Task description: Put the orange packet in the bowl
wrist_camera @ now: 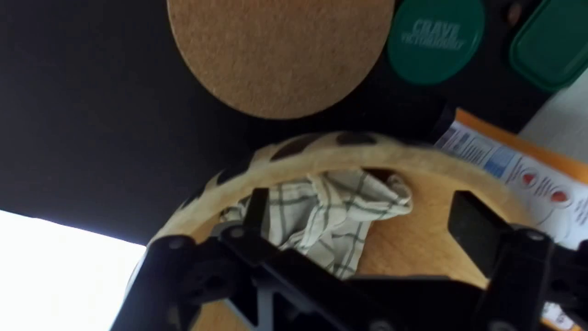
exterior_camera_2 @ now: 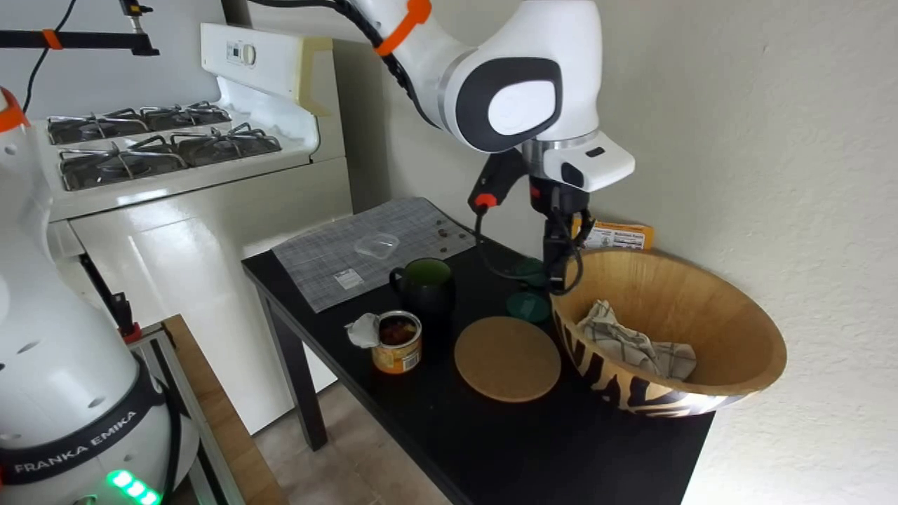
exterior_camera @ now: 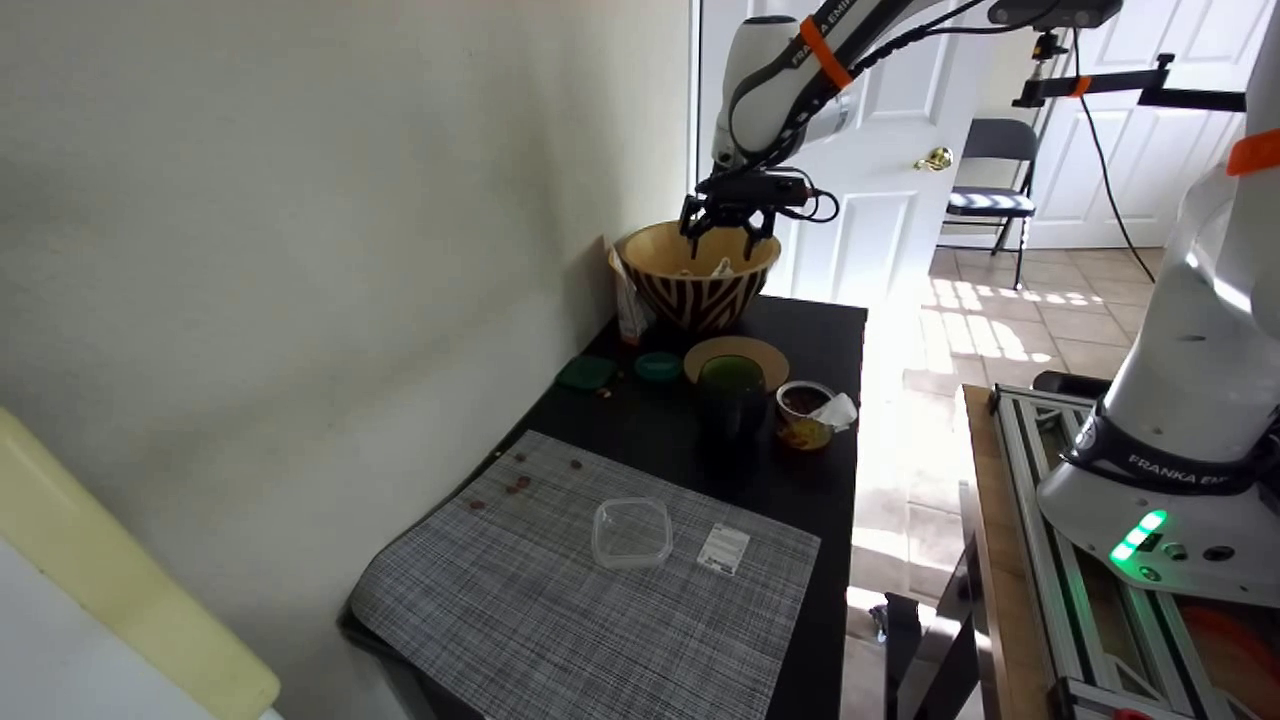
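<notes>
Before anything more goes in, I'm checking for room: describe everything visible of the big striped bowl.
The bowl looks wooden: smooth tan inside, thick pale rim, dark zigzag stripes outside, tapering downward. It stands upright on the black table, beside the wall, holding a rumpled checked cloth. The open pincer hangs over it near the rim; contact is unclear.

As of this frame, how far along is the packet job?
Done: nothing yet, apparently; the orange packet stands outside the bowl, beside it. In hand: nothing; the claw is open near the bowl's rim. Left: gripping the packet, then setting it inside.
</notes>
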Controlling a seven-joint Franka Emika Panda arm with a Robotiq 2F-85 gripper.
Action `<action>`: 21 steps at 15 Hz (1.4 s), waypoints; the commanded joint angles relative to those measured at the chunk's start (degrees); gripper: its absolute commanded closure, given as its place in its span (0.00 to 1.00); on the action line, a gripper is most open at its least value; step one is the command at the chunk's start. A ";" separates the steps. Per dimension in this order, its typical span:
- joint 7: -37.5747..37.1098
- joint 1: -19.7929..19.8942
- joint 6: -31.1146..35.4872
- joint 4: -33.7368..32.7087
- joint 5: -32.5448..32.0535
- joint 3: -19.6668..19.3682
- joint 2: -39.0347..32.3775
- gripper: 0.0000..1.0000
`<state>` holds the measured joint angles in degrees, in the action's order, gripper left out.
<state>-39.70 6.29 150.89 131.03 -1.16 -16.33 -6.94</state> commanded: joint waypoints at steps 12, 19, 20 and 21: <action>-11.17 -1.33 36.43 13.54 -6.49 9.50 4.18 0.00; 12.71 -11.37 50.15 10.08 4.73 -4.10 -6.49 0.00; 15.26 -14.11 51.15 9.89 8.60 -5.87 -7.65 0.00; 18.23 -17.22 51.53 9.75 12.82 -7.81 -8.65 0.00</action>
<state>-27.37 -2.54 199.02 142.26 2.12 -18.91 -11.08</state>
